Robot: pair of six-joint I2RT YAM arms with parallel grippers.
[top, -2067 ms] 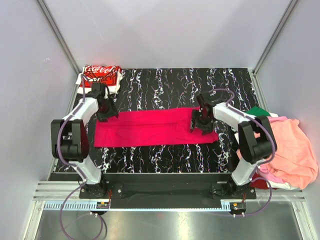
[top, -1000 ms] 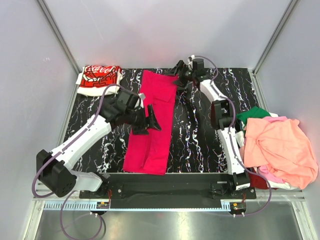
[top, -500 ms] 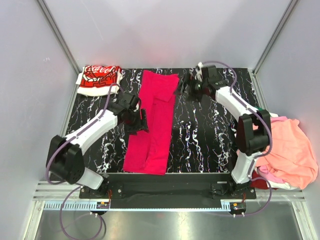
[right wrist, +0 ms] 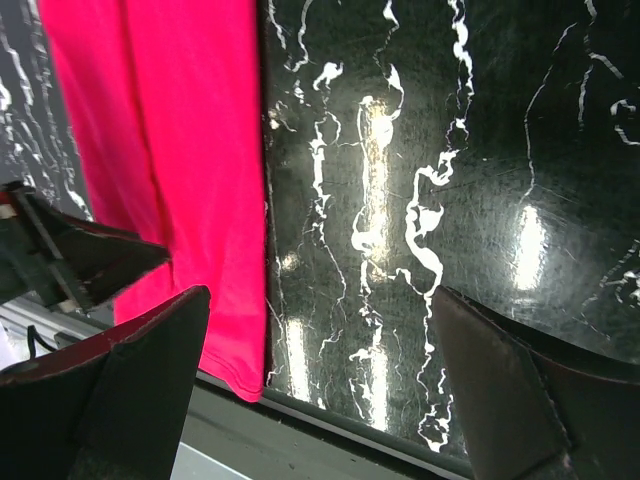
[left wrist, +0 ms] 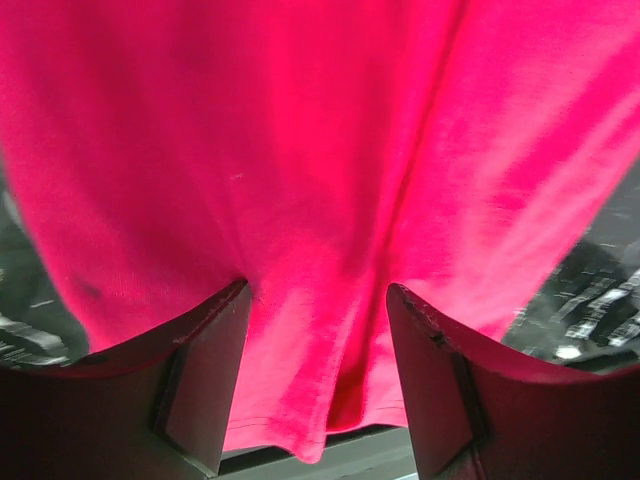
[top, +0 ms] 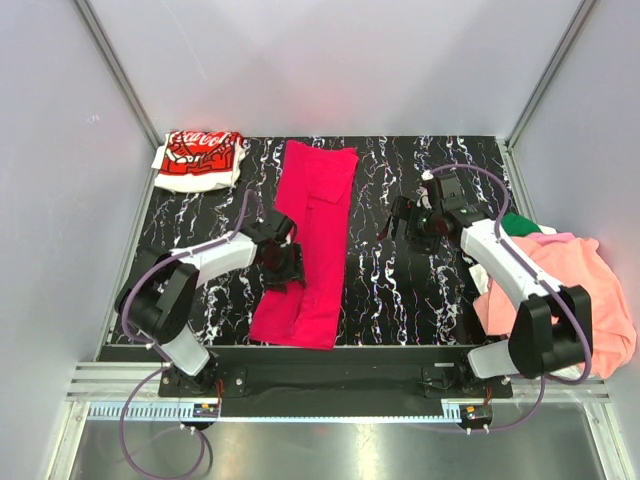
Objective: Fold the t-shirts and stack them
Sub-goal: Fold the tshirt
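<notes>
Marbled table [top: 400,290] — top and wrist views show left end effector [left wrist: 318,290] and right end effector [right wrist: 320,295] spread.

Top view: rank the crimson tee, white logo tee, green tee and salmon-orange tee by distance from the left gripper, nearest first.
From the left gripper:
1. crimson tee, right at the gripper, mid-table.
2. white logo tee, far-left corner.
3. green tee, peeking out at the right edge.
4. salmon-orange tee, far-right pile.
</notes>
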